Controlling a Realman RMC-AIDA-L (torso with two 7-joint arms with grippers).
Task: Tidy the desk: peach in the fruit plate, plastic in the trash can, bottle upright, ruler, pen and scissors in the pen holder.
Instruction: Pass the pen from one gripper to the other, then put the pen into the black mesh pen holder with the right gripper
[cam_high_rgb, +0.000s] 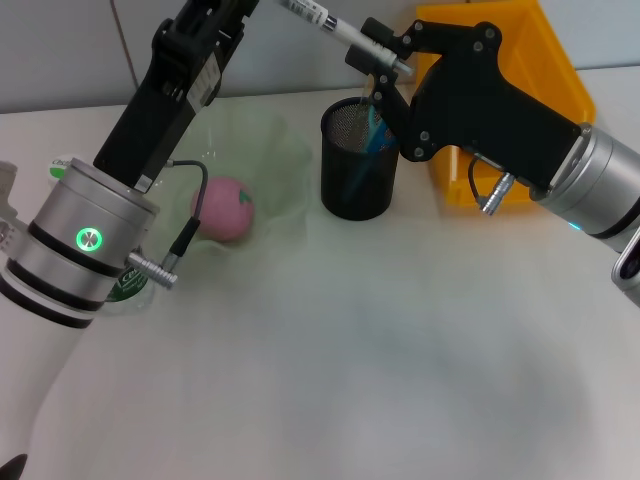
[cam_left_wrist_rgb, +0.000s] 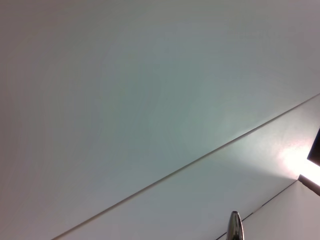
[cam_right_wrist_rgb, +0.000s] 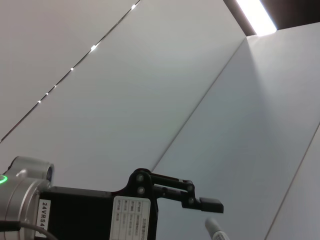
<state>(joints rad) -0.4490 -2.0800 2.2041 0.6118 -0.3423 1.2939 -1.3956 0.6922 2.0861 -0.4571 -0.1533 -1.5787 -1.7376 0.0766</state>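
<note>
Pen hangs tilted at about twelve o'clock over the black mesh pen holder, apparently pinched by the right tool. Just beside it, the right tool sits over the holder's rim with its fingers together around the pen. At nine o'clock of the holder, the peach rests in the pale green fruit plate. A yellow bin stands at three o'clock on the white bench.
</note>
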